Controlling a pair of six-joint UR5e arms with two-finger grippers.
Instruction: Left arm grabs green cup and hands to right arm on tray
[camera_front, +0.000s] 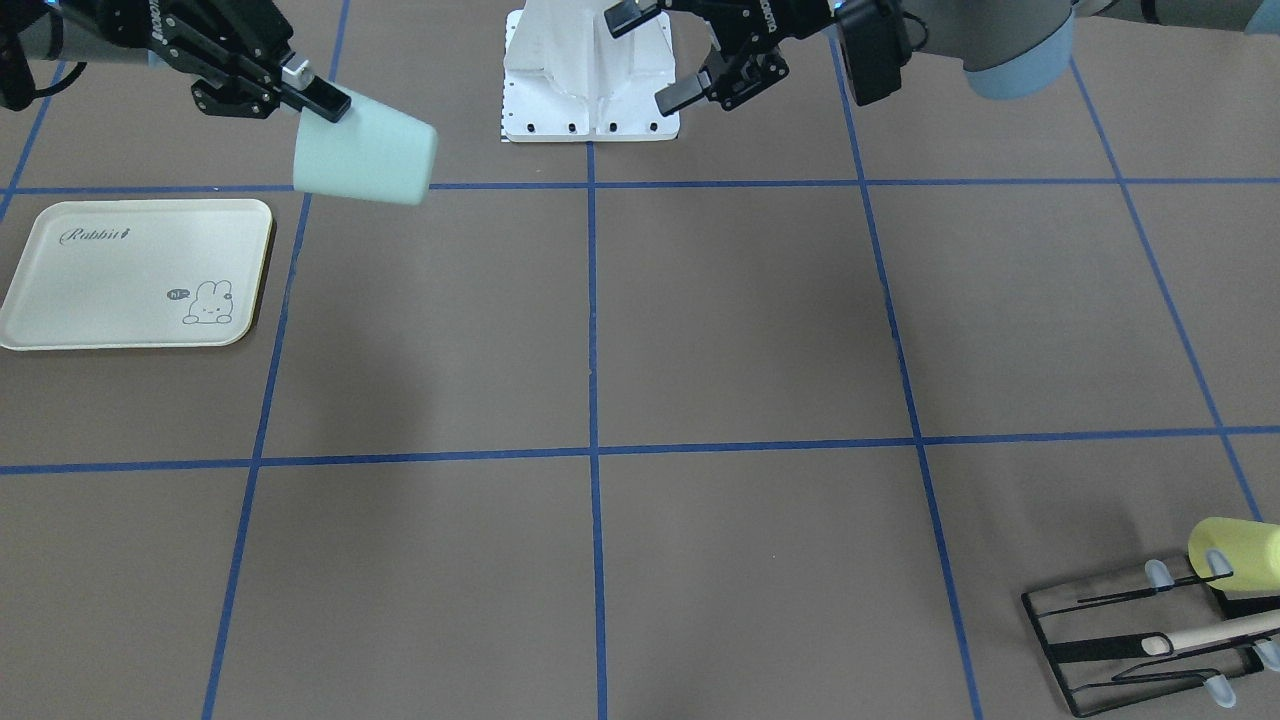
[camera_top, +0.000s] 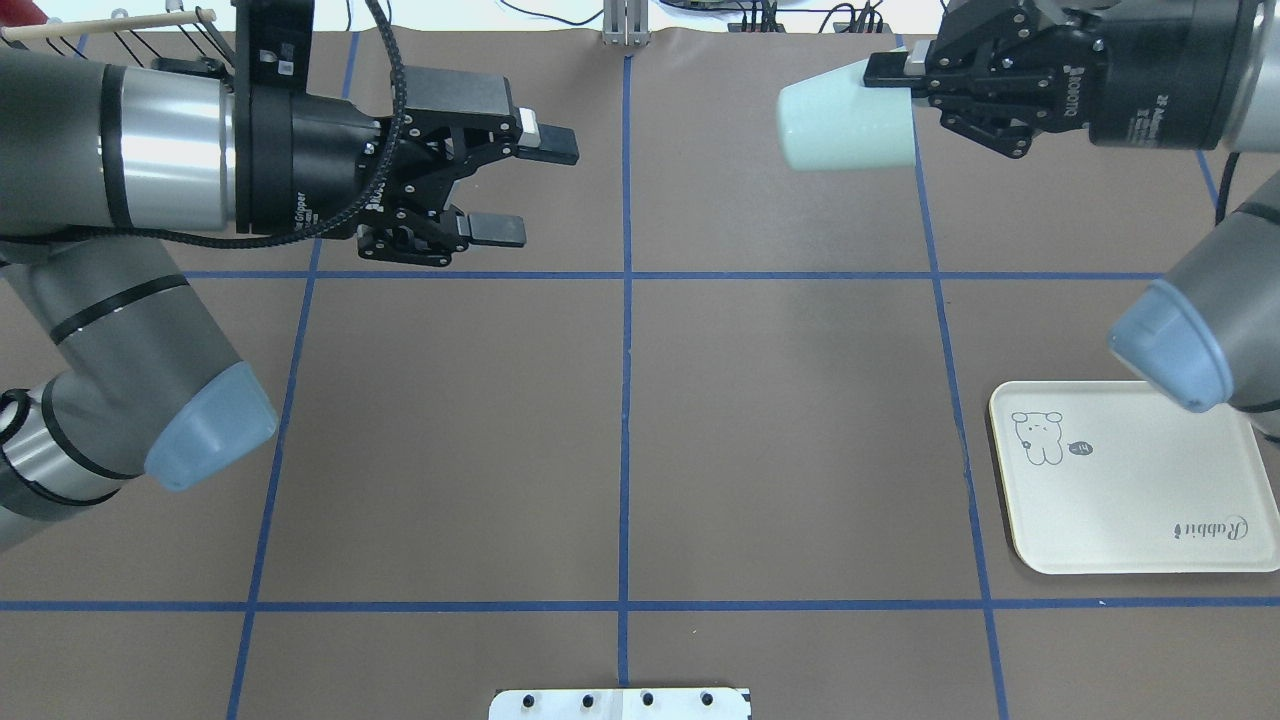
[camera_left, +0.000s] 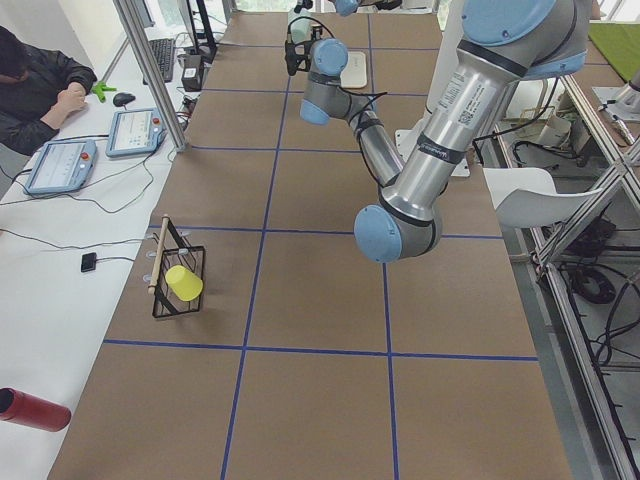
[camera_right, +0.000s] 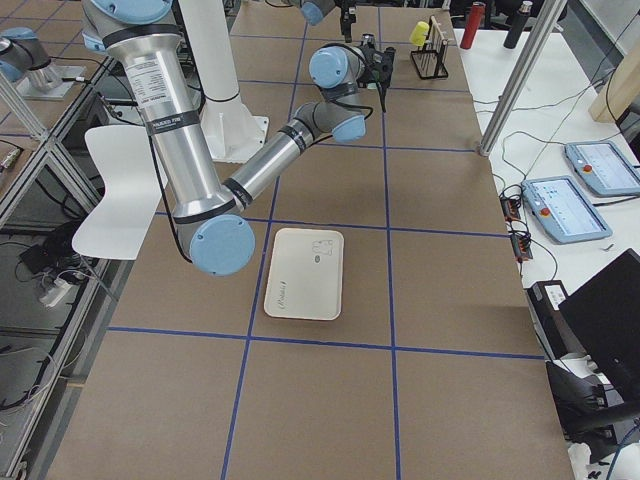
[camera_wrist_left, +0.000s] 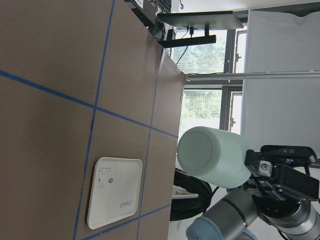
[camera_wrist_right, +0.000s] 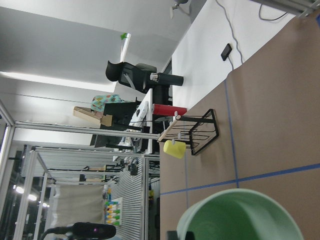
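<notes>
While the right arm holds its load aloft, the right gripper (camera_top: 893, 80) is pinched on the rim of the green cup (camera_top: 845, 112). One black finger (camera_top: 885, 70) lies along the outside of the wall at the mouth; the other is hidden. The cup lies on its side in the air, well above the table (camera_top: 620, 430), right of the centre line. Its closed base faces left toward the other arm, and its open mouth faces the right wrist.

The left gripper (camera_top: 530, 188) is spread wide with nothing between its fingers. It points right, toward the cup's base, and is raised off the table. A clear gap separates it from the cup; there is no contact.

The tray (camera_top: 1130, 480) lies flat on the right side of the table, nearer the robot than the cup appears, with its printed face up. Cup and tray are well apart.

At the far left corner, a black wire rack (camera_front: 1095, 648) stands on the table with a yellow cup (camera_front: 1235, 550) hung on one of its prongs.
</notes>
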